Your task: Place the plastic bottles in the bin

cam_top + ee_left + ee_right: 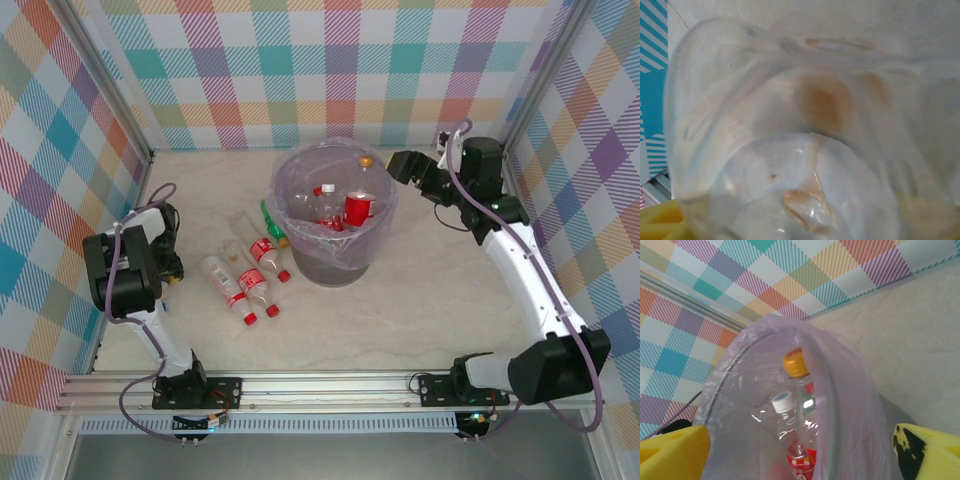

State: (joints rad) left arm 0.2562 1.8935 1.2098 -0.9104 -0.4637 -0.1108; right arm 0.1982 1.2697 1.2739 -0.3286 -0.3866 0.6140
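The bin (290, 170), grey and lined with a lilac bag, stands mid-table and holds several plastic bottles, among them a red-labelled one (358, 208) and an orange-capped one (366, 161). More plastic bottles lie on the table left of it: two red-capped ones (232, 293) (268, 255), a third (262, 291) and a green one (272, 222). My left gripper (172, 262) is low at the far left. In its wrist view the base of a clear bottle (805, 165) fills the space between its yellow fingers (657, 222); contact is hidden. My right gripper (402, 166) hovers open beside the bin's right rim (840, 390), nothing in it.
Checked walls close in the table at the back and on both sides. An aluminium rail (320, 385) carrying the arm bases runs along the near edge. Bare table lies in front of the bin and to its right.
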